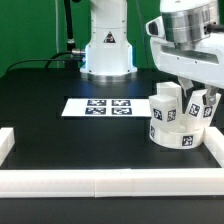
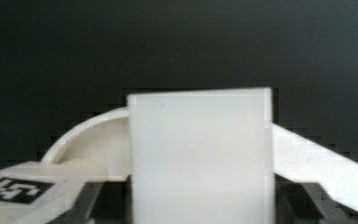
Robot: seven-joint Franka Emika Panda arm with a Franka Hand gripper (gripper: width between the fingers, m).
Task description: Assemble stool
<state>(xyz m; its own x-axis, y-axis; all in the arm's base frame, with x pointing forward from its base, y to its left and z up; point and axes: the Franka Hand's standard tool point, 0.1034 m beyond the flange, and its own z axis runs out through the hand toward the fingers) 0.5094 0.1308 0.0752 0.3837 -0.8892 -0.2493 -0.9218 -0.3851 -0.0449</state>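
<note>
The white round seat (image 1: 178, 137), with tags round its side, lies on the black table at the exterior view's right. White block legs stand upright on it, two at the left (image 1: 166, 104) and one at the right (image 1: 212, 104). My gripper (image 1: 189, 88) reaches down over the seat. In the wrist view a white leg (image 2: 197, 148) stands upright between my fingers (image 2: 105, 200), which sit close against both its sides. The seat (image 2: 83, 140) curves behind it. The grip itself is partly visible in the exterior view.
The marker board (image 1: 100, 106) lies flat on the table left of the seat. White border bars (image 1: 100, 183) run along the front edge and the sides. The robot base (image 1: 107, 50) stands at the back.
</note>
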